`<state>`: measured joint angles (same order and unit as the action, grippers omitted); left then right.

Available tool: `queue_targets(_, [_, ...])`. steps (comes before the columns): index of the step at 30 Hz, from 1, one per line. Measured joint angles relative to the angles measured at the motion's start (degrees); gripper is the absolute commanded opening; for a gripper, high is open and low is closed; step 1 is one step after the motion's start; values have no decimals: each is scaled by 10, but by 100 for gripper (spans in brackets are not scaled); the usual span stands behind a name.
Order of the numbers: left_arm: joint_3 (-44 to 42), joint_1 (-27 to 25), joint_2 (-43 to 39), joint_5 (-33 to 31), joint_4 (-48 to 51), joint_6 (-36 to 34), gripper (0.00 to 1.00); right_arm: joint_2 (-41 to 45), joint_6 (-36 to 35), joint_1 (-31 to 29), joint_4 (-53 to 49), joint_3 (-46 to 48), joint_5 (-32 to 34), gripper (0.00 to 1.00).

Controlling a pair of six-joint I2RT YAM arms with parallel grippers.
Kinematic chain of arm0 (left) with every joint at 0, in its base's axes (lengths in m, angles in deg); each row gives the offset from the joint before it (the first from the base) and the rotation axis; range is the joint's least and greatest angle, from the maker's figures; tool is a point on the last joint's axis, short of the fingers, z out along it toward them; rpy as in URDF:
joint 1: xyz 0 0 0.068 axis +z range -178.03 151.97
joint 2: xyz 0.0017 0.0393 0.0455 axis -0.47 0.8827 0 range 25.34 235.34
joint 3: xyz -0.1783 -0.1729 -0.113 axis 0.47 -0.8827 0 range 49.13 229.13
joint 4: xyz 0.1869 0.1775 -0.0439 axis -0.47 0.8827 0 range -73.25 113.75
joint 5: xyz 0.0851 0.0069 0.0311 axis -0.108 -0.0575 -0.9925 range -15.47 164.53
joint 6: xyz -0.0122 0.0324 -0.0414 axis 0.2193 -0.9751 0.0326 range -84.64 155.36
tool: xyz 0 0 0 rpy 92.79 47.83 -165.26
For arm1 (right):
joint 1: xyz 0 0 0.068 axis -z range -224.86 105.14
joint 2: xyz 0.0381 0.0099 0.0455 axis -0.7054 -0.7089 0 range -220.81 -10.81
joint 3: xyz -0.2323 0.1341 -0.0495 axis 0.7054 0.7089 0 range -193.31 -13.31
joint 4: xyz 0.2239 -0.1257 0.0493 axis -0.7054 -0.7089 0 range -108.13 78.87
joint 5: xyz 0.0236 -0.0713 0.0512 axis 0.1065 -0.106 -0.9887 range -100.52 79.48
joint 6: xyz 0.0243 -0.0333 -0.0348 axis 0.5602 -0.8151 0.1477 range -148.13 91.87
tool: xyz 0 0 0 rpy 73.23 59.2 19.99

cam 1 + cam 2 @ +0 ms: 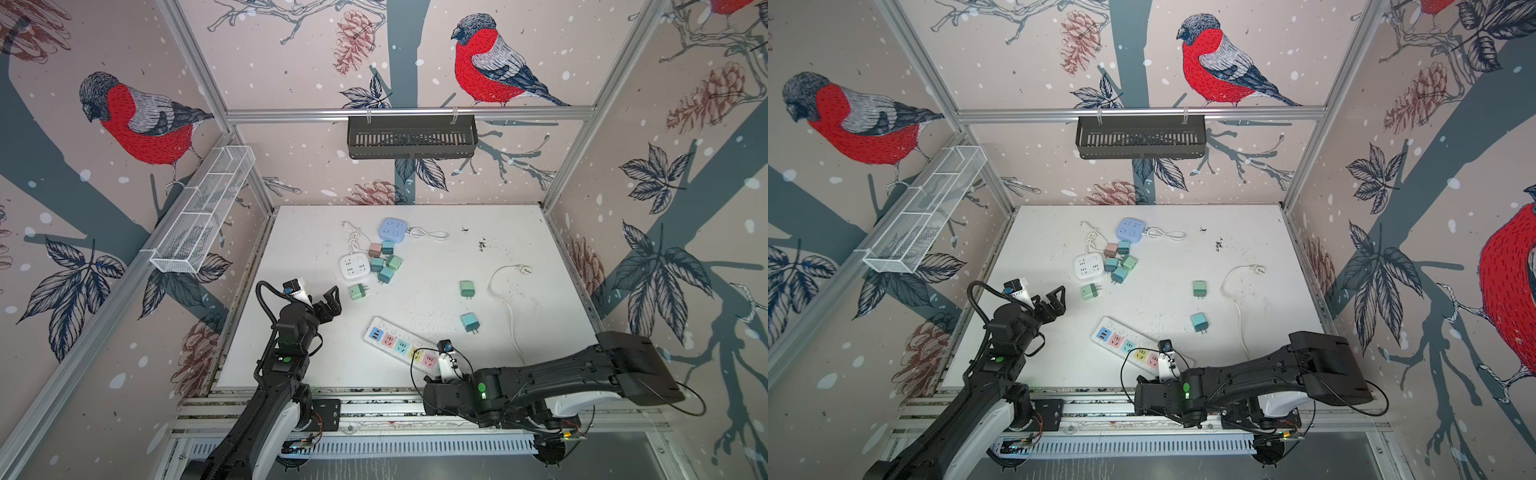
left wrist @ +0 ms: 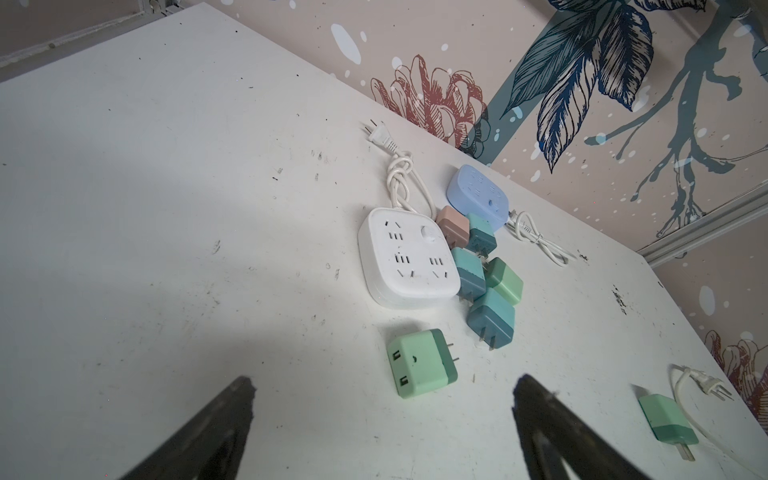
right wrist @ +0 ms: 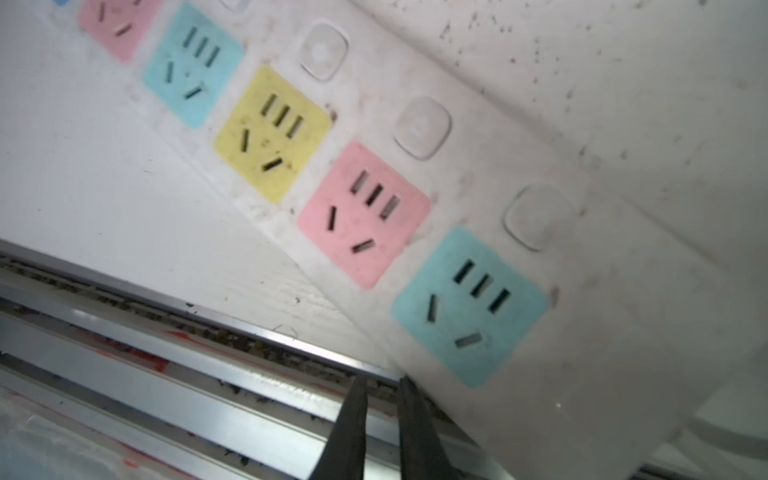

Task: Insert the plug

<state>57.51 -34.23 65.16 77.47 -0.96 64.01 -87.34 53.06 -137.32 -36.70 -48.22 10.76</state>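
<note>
Found the left gripper (image 1: 326, 296) poised over the white bench (image 1: 415, 299), fingers (image 2: 224, 419) spread wide, holding nothing. Saw the light green plug (image 2: 419, 363) lying on its side on the bench just ahead of those fingertips, touched by neither arm. Noted a cluster of small plugs (image 2: 467, 274) beside a white square socket block (image 2: 405, 257) farther back. Found the right gripper (image 3: 382, 384) low at the bench's front edge, just beside the near end of the coloured power strip (image 1: 390, 340), fingers (image 3: 353, 415) pinched almost together with nothing visible between them. Could not tell whether one fingertip touched the strip's edge.
</note>
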Motion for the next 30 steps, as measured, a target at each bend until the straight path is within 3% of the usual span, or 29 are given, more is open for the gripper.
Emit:
queue_targets(12, [-1,0,-3,0,0,0,97,129,26,89,-13,107,-9,22])
queue_targets(22, [-2,0,-7,0,0,0,97,171,-37,161,41,134,9,26])
queue_targets(30, [-2,0,-5,0,0,0,97,189,-33,114,-25,57,64,35])
